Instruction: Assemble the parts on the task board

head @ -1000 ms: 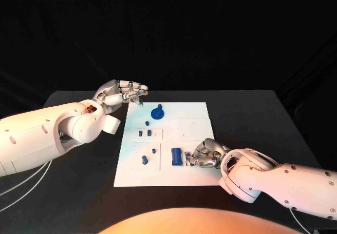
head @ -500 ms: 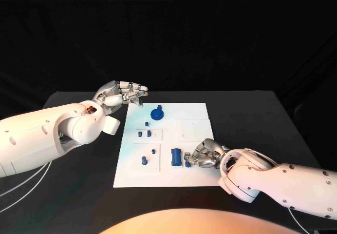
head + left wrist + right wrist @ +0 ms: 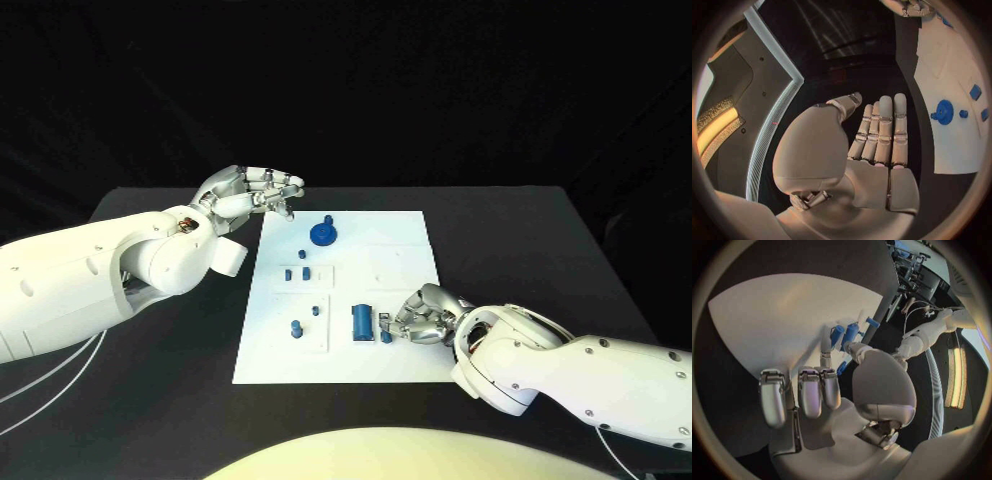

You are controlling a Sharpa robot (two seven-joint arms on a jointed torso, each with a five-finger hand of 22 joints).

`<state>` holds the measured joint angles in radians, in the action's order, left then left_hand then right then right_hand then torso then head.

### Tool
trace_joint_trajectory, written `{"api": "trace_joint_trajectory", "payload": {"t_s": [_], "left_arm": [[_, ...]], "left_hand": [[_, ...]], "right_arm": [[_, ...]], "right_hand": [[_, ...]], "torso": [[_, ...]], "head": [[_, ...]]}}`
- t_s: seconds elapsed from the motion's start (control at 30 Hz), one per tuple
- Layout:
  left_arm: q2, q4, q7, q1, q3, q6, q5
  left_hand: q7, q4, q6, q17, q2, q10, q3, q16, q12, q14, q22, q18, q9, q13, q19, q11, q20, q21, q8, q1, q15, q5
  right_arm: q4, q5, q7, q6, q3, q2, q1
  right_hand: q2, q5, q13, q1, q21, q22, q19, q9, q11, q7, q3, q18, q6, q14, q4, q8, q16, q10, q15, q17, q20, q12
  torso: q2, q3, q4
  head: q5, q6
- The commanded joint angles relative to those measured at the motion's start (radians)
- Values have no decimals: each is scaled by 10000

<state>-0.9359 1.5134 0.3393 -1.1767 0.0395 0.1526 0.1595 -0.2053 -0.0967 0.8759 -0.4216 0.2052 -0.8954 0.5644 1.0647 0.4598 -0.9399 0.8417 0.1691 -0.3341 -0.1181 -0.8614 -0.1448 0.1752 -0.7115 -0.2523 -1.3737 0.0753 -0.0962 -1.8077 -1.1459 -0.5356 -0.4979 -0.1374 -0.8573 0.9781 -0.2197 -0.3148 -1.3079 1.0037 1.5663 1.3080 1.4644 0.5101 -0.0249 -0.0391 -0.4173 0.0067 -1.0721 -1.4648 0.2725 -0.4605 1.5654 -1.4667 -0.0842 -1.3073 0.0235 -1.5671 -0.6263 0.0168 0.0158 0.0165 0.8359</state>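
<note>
The right hand is seen low over the near right part of the task board, its fingers curled downward against a small blue part; whether that part is actually gripped cannot be told. Just beside it a larger blue block stands on the board. In the right wrist view the fingers are bent over the white plate, with small blue pieces beyond them.

The left hand is held above the table at the board's far left corner, fingers extended close together and nothing held.

On the board a round blue part with a raised knob is noted at the far end. Two small pegs stand in a recessed panel at mid-board, and two further blue pieces lie in the near left panel.
</note>
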Motion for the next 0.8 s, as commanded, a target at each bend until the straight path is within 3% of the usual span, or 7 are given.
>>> {"api": "trace_joint_trajectory", "payload": {"t_s": [0.03,0.47,0.8], "left_arm": [[-1,31,41,-4,-6,-107,-45],[-21,41,36,-4,-5,-95,-44],[-18,44,36,-4,-3,-99,-44]], "left_hand": [[28,-59,-45,5,-87,76,21,3,40,12,-9,132,6,12,-90,-8,9,63,-40,-15,26,2],[29,-83,-48,5,-105,81,24,5,44,12,-14,132,6,15,-94,-8,11,72,-43,-5,27,1],[29,-83,-48,5,-105,81,24,5,44,12,-14,132,6,15,-94,-8,11,72,-43,-5,27,1]], "right_arm": [[-106,132,462,382,-2,-129,-3],[-368,70,916,904,-3,-607,-12],[-207,-14,755,956,-4,-477,-22]], "right_hand": [[-11,177,-2629,307,45,2628,1064,-3,-36,-40,136,-67,9,-1060,-72,61,54,-1041,-36,-2635,-33,-37],[-161,1113,-2629,846,45,2628,1064,-61,-12,-66,760,-67,46,-1060,-57,98,54,-1041,-14,-2635,-14,-37],[-63,1263,-2629,1153,45,2628,1064,-83,-18,-57,845,-67,36,-1060,-111,105,54,-1041,-18,-2635,-13,-37]], "torso": [[4,-3,9],[0,-7,8],[-6,-1,-2]], "head": [[23,-5],[27,-13],[6,-6]]}}
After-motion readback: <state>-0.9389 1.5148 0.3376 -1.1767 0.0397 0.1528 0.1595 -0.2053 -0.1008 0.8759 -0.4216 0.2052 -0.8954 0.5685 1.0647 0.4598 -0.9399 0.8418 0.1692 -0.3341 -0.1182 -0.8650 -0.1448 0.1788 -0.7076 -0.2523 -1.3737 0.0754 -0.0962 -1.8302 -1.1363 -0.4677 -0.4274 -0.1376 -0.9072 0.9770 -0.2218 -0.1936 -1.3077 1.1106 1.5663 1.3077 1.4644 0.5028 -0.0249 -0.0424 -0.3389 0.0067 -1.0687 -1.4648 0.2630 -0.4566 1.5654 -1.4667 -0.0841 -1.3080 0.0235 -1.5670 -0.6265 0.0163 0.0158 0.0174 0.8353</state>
